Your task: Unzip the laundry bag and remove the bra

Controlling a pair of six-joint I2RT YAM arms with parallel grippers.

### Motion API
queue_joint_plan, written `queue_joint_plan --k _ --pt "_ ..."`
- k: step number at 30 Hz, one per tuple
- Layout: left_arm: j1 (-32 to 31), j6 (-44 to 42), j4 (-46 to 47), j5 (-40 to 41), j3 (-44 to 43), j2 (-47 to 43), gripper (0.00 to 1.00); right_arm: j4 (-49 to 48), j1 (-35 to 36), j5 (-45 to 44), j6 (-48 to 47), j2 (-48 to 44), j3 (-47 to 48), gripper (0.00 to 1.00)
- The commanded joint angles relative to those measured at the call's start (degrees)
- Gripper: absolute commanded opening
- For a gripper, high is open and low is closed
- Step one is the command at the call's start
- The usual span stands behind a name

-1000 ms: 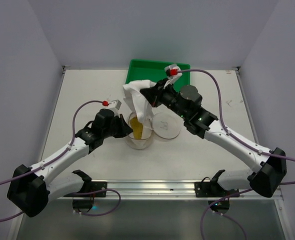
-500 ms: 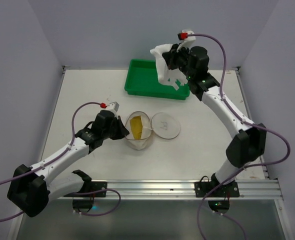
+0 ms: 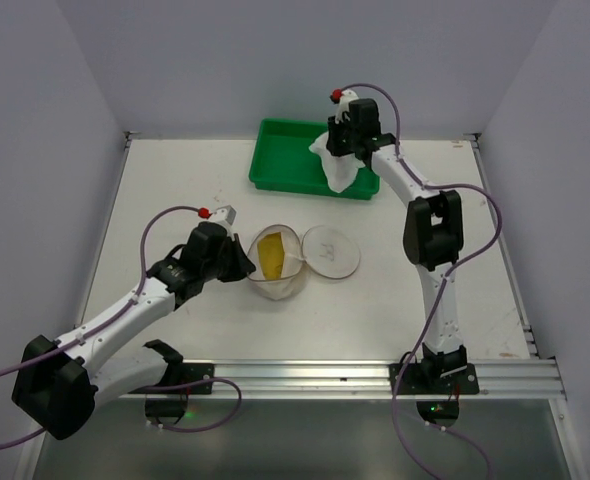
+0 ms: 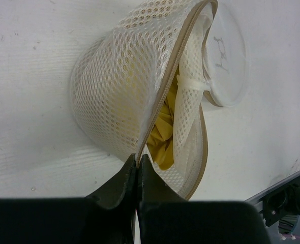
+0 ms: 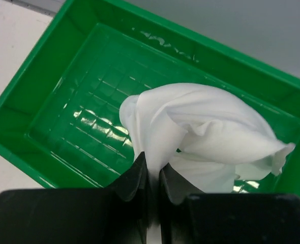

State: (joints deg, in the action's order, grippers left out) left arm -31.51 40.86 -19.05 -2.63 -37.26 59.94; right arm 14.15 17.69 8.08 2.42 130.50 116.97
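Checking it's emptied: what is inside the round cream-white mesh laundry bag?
A crumpled yellow cloth shows inside the unzipped round cream-white mesh laundry bag, pinched by the left gripper. Whatever lies under the cloth is hidden.

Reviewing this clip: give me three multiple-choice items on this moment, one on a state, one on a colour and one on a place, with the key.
1. The laundry bag is:
A. open along its zipper
B. zipped shut
C. folded flat

2. The cloth inside it is:
A. red
B. yellow
C. blue

3. The white bra is:
A. back in the bag
B. over the green tray, gripped by the right fingers
C. under the left arm

Key:
1 A: the zipper edges gape while the left fingers pinch the rim.
2 B: yellow shows through the gap.
3 B: the right wrist view shows it pinched above the tray.
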Motion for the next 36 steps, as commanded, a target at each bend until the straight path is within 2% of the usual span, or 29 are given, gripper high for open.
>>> queue_joint_plan --k 1,3,4,5,8,11,14,17,18,21,23,24,30,36 --pt "0.8 -1.5 -0.2 1.1 -0.2 -0.8 0.00 8.3 -0.4 0.4 0.3 1.9 5.9 0.19" --pt "0.9 -1.5 0.1 1.1 -0.6 -0.1 0.00 8.3 -0.4 -0.7 1.8 1.3 4.2 0.37" --pt "1.0 -1.7 0.2 1.1 -0.8 0.2 0.00 8.3 -0.4 -0.9 2.3 0.0 2.7 0.54" --pt "1.1 -1.9 0.2 1.1 -1.1 0.4 0.00 8.3 -0.4 -0.9 3.0 -0.8 2.0 0.63" --pt "1.2 -2.2 0.2 1.0 -1.6 1.1 0.00 8.3 -0.4 -1.5 3.9 -6.1 -0.4 0.83" --pt "1.1 -2.2 0.2 1.3 -1.9 0.9 0.00 8.6 -0.4 -3.8 4.4 -12.4 -1.5 0.95" --pt "1.2 -2.1 0.3 1.7 -2.1 0.5 0.00 9.6 -0.4 -4.8 6.5 -17.8 -4.5 0.98" --pt "1.2 -2.0 0.8 1.6 -2.3 0.5 0.00 8.9 0.0 -4.0 11.4 -25.9 -13.5 0.99" --pt "1.3 -2.0 0.9 1.5 -2.4 0.6 0.00 7.5 0.1 -3.0 12.9 -30.2 -16.7 0.99" --pt "1.3 -2.4 1.1 1.7 -2.8 0.7 0.00 2.7 2.4 -0.3 17.7 -36.1 -34.1 0.99" --pt "1.4 -2.5 1.0 1.9 -3.3 1.0 0.00 1.3 5.6 -0.9 20.3 -40.0 -39.4 0.99" --pt "1.4 -2.5 1.1 2.0 -3.3 1.2 0.00 0.9 6.9 -1.4 21.2 -40.8 -43.8 0.99" --pt "1.4 -1.2 2.5 2.4 -2.7 1.9 0.00 -2.3 16.7 -1.8 28.0 -42.3 -56.0 0.99" --pt "1.4 -1.2 2.9 2.4 -1.5 3.2 0.00 -8.2 22.0 -0.5 33.3 -39.3 -60.5 0.92"
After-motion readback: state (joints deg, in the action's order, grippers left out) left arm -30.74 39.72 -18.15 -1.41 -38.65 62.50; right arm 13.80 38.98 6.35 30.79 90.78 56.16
